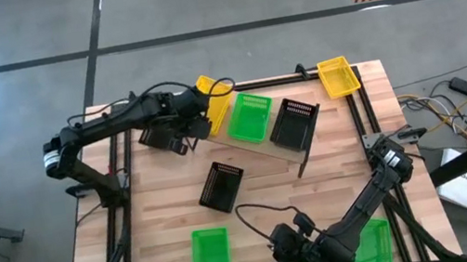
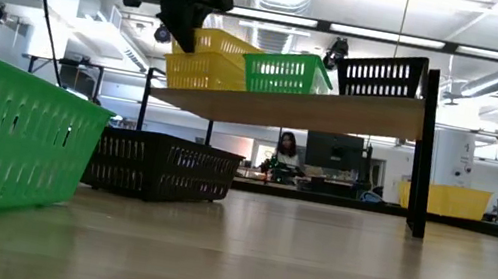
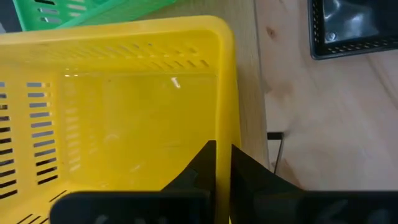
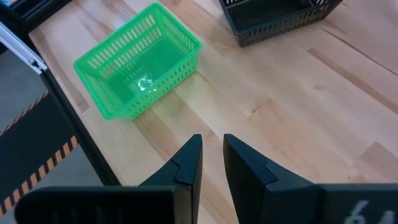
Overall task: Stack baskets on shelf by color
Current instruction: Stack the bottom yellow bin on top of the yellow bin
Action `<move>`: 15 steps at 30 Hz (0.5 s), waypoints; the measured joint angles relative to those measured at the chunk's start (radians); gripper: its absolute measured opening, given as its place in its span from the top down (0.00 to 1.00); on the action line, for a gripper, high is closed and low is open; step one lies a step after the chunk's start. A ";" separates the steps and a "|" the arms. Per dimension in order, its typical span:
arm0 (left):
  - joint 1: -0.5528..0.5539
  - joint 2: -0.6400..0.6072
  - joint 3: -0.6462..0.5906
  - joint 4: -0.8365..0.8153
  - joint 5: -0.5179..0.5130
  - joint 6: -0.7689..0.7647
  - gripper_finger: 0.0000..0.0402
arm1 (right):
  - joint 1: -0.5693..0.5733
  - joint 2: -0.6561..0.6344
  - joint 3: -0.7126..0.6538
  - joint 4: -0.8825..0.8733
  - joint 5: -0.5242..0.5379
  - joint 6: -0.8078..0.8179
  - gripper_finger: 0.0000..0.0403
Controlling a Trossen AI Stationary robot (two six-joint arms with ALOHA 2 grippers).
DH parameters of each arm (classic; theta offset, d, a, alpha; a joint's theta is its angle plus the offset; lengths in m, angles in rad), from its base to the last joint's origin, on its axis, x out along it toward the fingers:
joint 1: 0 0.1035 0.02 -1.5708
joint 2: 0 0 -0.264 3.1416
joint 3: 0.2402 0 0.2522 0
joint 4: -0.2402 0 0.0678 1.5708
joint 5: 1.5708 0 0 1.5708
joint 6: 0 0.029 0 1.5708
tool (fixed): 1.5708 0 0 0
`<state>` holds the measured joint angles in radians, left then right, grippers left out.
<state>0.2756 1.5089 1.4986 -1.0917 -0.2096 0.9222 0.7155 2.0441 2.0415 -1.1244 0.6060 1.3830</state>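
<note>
The shelf (image 2: 335, 108) carries a yellow basket (image 2: 201, 73) at its left end, a green basket (image 1: 250, 117) in the middle and a black basket (image 1: 294, 123) at the right. A second yellow basket (image 2: 222, 46) sits in the top of the first, tilted. My left gripper (image 3: 222, 163) is above the shelf's left end, shut on this upper basket. My right gripper (image 4: 211, 155) hovers over the table's near edge, open by a narrow gap, with a green basket (image 4: 137, 68) ahead of it. My left gripper holds the upper yellow basket by its side wall (image 3: 225, 118), near a corner. One finger (image 3: 199, 165) is inside the basket and one outside, coming from above and pointing down. The basket's bottom rests in the lower yellow basket, tilted.
On the table stand a black basket (image 1: 221, 187) near the middle, a green basket (image 1: 210, 252) at the near edge, another green basket (image 1: 374, 245) at the near right, and a yellow basket (image 1: 338, 77) at the far right corner. Bare wood lies between them.
</note>
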 joint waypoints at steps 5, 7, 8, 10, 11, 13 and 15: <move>0.000 -0.003 0.006 0.008 -0.001 0.001 1.00 | 0.000 0.000 0.000 0.000 0.000 0.003 0.86; -0.001 -0.005 0.014 0.009 -0.002 0.001 1.00 | 0.000 0.000 0.000 0.000 0.000 0.001 0.86; -0.001 -0.005 0.016 0.009 -0.003 0.001 1.00 | 0.000 0.000 0.000 0.000 0.000 -0.004 0.86; -0.001 -0.005 0.020 0.009 -0.005 0.001 1.00 | 0.000 0.000 0.000 0.000 0.000 -0.011 0.86; -0.001 -0.005 0.021 0.008 -0.005 0.001 1.00 | 0.000 0.000 0.000 0.000 0.000 -0.014 0.86; -0.001 -0.005 0.023 0.008 -0.005 0.001 1.00 | 0.000 0.000 0.000 -0.001 0.000 -0.015 0.86; -0.001 -0.005 0.024 0.007 -0.005 0.001 0.98 | 0.000 0.000 0.000 -0.001 0.000 -0.015 0.86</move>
<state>0.2749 1.5036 1.5222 -1.0843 -0.2142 0.9230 0.7155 2.0441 2.0415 -1.1255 0.6060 1.3684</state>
